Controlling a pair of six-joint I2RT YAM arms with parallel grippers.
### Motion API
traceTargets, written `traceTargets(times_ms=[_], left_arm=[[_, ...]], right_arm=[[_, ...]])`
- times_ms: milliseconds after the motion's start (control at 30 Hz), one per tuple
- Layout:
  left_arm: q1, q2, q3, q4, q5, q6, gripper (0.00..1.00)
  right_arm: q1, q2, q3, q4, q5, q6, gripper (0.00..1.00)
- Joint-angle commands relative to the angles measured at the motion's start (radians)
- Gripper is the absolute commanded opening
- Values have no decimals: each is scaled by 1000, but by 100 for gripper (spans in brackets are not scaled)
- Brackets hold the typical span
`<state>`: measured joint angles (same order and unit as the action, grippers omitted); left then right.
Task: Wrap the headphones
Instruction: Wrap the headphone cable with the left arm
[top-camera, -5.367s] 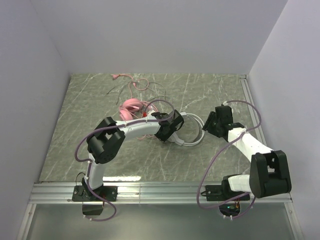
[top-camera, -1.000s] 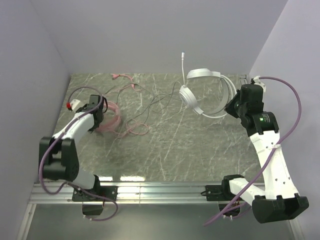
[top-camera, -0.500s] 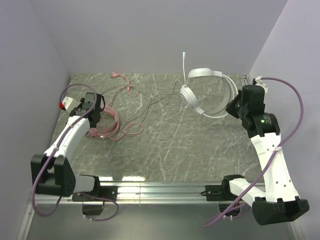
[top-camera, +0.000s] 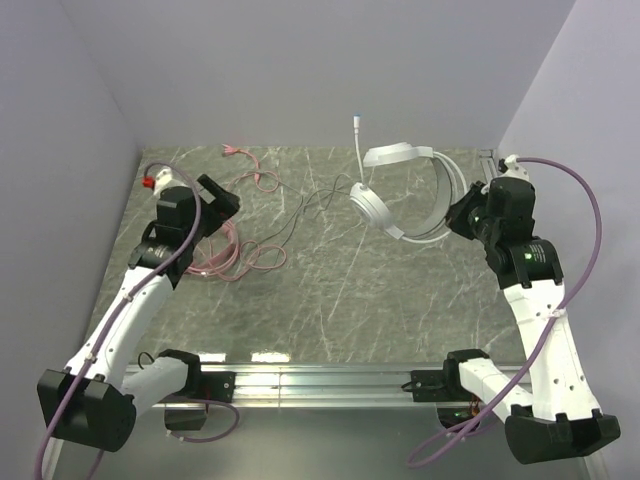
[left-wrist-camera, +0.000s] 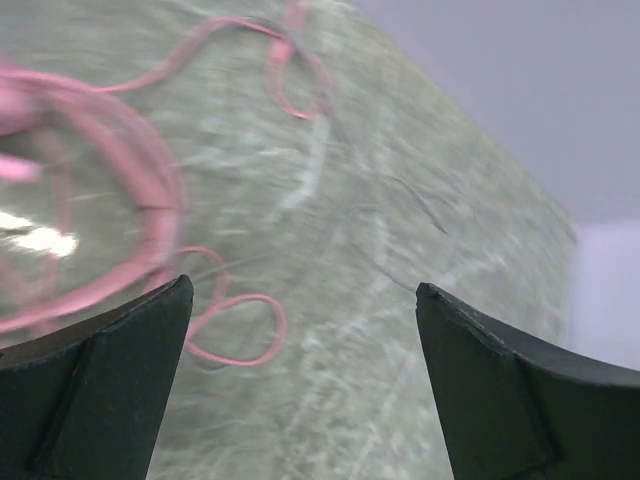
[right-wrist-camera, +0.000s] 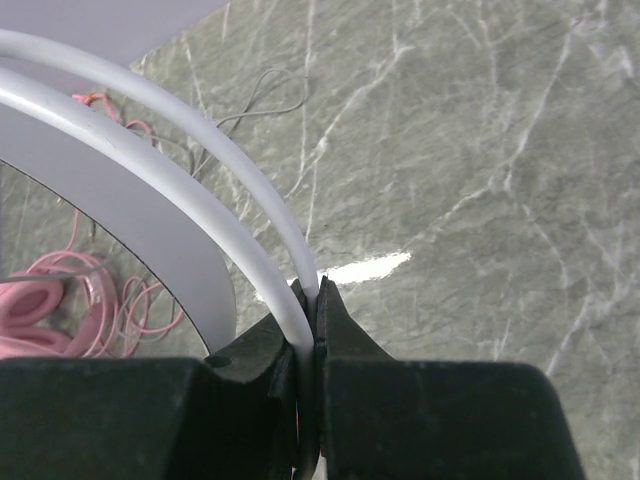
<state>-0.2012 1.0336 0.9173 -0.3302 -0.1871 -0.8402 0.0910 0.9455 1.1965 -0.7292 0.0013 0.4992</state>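
The left fingers (top-camera: 213, 196) stand wide apart with nothing between them. In the top view they hang over the nine o'clock side of the worktop (top-camera: 340, 300), just above the pink headphones (top-camera: 212, 252). These lie flat, their pink cord (top-camera: 258, 178) straggling toward eleven o'clock. At two o'clock the right fingers (top-camera: 464, 213) pinch the band of the white headphones (top-camera: 405, 155) and hold them lifted, probably so the thin cord (top-camera: 305, 205) trails free for winding. In the left wrist view, the open fingers (left-wrist-camera: 110, 390) frame blurred pink loops (left-wrist-camera: 150, 200) at ten o'clock and touch none of them. In the right wrist view, the fingers (right-wrist-camera: 345, 335) are nearly closed on the white band (right-wrist-camera: 150, 170), and the pink set (right-wrist-camera: 35, 310) lies at nine o'clock.
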Motion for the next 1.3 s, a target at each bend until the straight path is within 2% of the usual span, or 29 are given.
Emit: traceTargets(times_ms=[0, 33, 67, 233, 400, 467, 567, 667, 733, 967, 1267], left_arm=[[-27, -7, -50, 245, 224, 127, 99], [-30, -3, -66, 287, 317, 144, 99], [-36, -3, -105, 386, 351, 156, 99], [-50, -56, -216, 600, 438, 130, 99], [-50, -20, -198, 680, 561, 162, 99], [-67, 3, -221, 798, 648, 170, 99], [-141, 13, -244, 856, 597, 219, 99], [-210, 14, -288, 920, 486, 297, 99], [-225, 16, -317, 976, 451, 299, 99], [-237, 74, -330, 1047, 439, 314, 99], [-310, 190, -328, 1189, 410, 400, 99]], right_arm=[[-7, -4, 3, 105, -78, 13, 0], [-7, -7, -5, 106, -89, 15, 0], [-7, -10, -8, 105, -90, 13, 0], [-7, -24, -29, 97, -90, 4, 0], [-7, -45, -52, 103, -107, 12, 0], [-7, -50, -54, 96, -125, 12, 0], [-8, -50, -51, 82, -132, 18, 0], [-7, -48, -43, 68, -130, 21, 0], [-7, -50, -37, 54, -142, 27, 0], [-5, -63, -29, 44, -121, 33, 0], [-7, -50, -34, 51, -135, 39, 0]])
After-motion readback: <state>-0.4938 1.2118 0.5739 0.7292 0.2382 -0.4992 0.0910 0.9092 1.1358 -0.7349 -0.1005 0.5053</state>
